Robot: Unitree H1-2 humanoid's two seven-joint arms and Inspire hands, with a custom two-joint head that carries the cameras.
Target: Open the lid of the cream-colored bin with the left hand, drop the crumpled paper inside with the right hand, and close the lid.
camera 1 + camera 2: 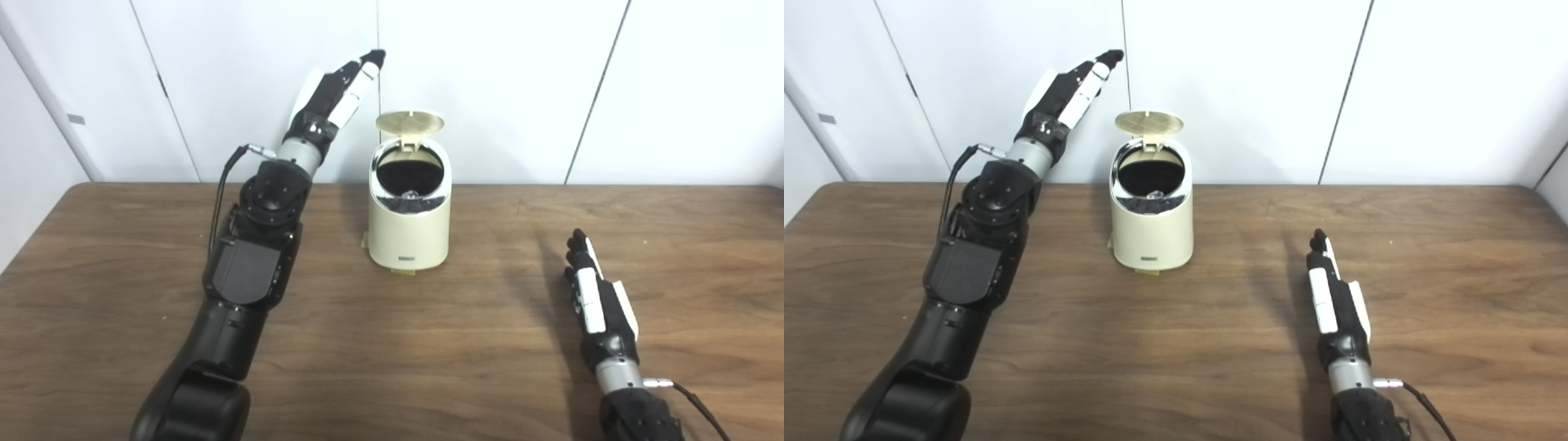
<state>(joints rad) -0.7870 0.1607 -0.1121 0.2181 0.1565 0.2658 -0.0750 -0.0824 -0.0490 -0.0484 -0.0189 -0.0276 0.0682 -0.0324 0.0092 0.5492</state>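
Your left hand point(340, 92) is raised beside the bin point(409, 211), fingers straight, together, empty. The lid point(410, 122) stands open; no paper can be seen in the dark inside. Your right hand point(597, 294) is held above the desk point(490, 343), fingers extended, empty. Closing remains.

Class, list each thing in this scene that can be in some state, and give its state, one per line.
bin: upright on the table, mouth uncovered.
lid: flipped up, open.
left hand: raised beside the lid, fingers straight, holding nothing.
right hand: low over the table, fingers straight, empty.
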